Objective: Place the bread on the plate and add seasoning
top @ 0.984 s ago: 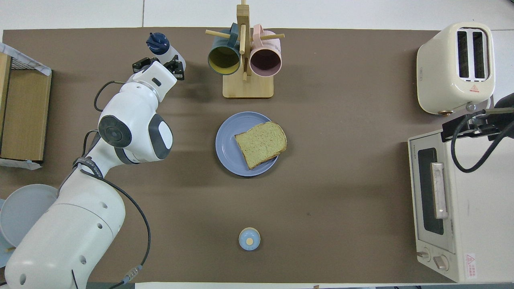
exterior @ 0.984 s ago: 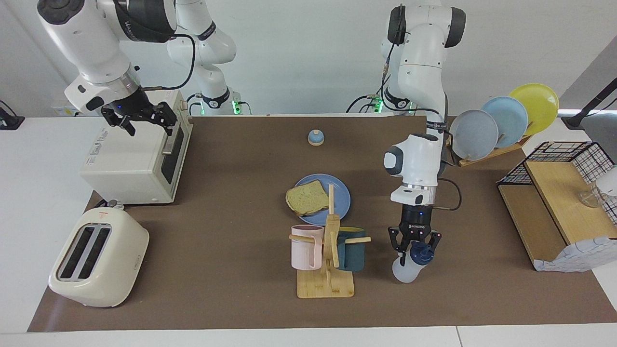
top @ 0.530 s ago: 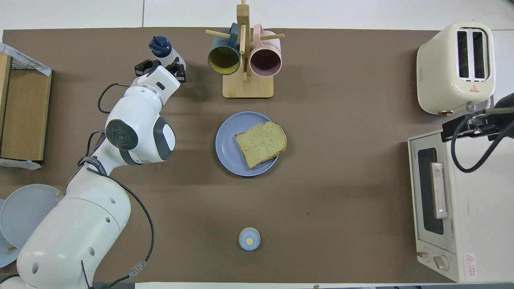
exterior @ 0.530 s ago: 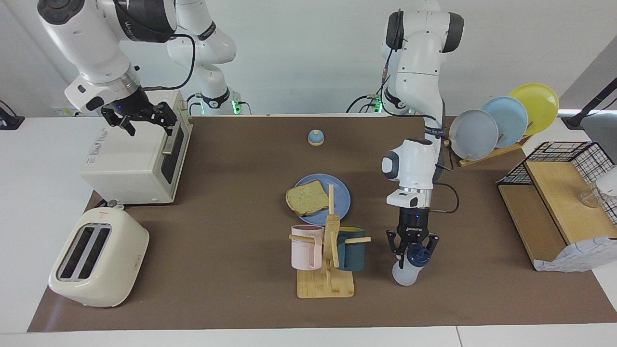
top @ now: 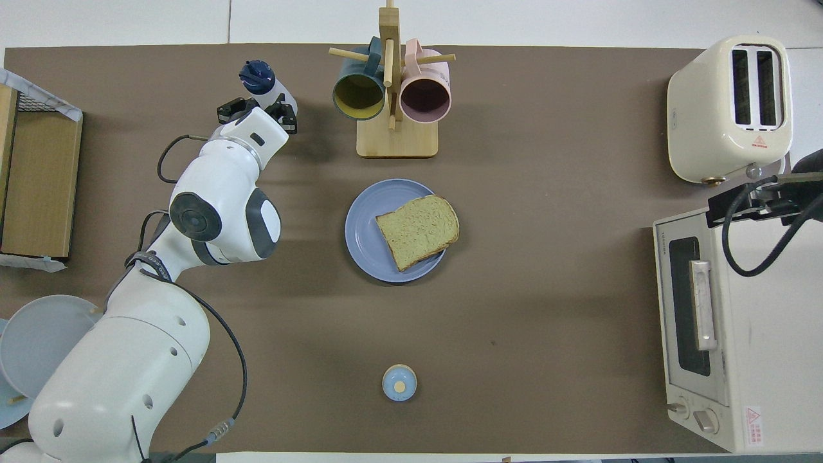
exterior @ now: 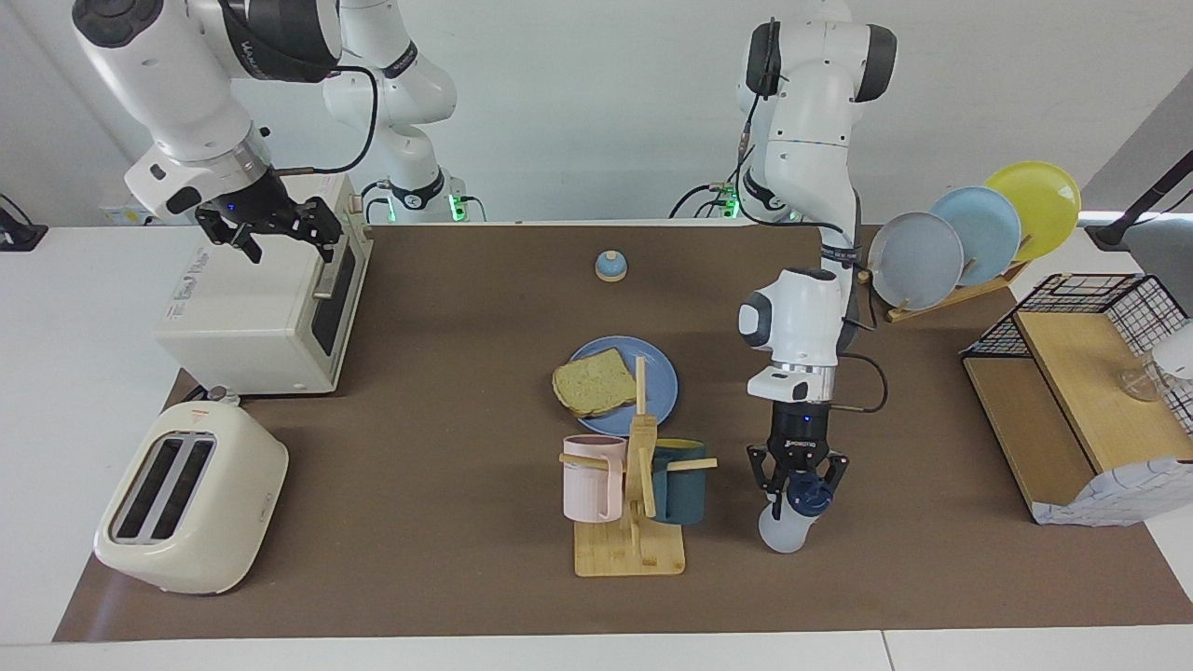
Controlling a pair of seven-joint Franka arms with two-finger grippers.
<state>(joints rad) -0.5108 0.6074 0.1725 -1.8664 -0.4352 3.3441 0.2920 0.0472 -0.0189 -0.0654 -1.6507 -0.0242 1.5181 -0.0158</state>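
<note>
Blue-capped and whitish, the seasoning bottle [exterior: 790, 517] is what we have in hand. Our left gripper [exterior: 795, 486] is clamped tight on it just under the cap, near the edge of the table farthest from the robots, beside the wooden mug rack [exterior: 634, 494] and toward the left arm's end. In the overhead view the bottle [top: 267, 87] leans, its cap pointing away from the robots. From the facing view we cannot say whether its base rests on the brown mat or hangs just clear of it.

The bread [exterior: 595, 383] already lies on the light blue plate [exterior: 658, 368], one corner hanging over the rim toward the right arm's end. So we judge the first half of the task done, with only the seasoning left.

To do this step well, we should raise the bottle and keep it clear of the rack's pegs and the two mugs [exterior: 591, 477], which stand beside its way to the plate. Going past the rack, at the side nearer the left arm's end, looks safer than crossing over it. Once above the slice, we tip the cap downward and centre it over the bread, not over bare plate. The grip sits high on a rounded body, so we move slowly to stop the bottle from swinging or slipping.

Our right gripper [exterior: 280, 226] waits with its fingers spread and empty, over the toaster oven [exterior: 252, 321].
</note>
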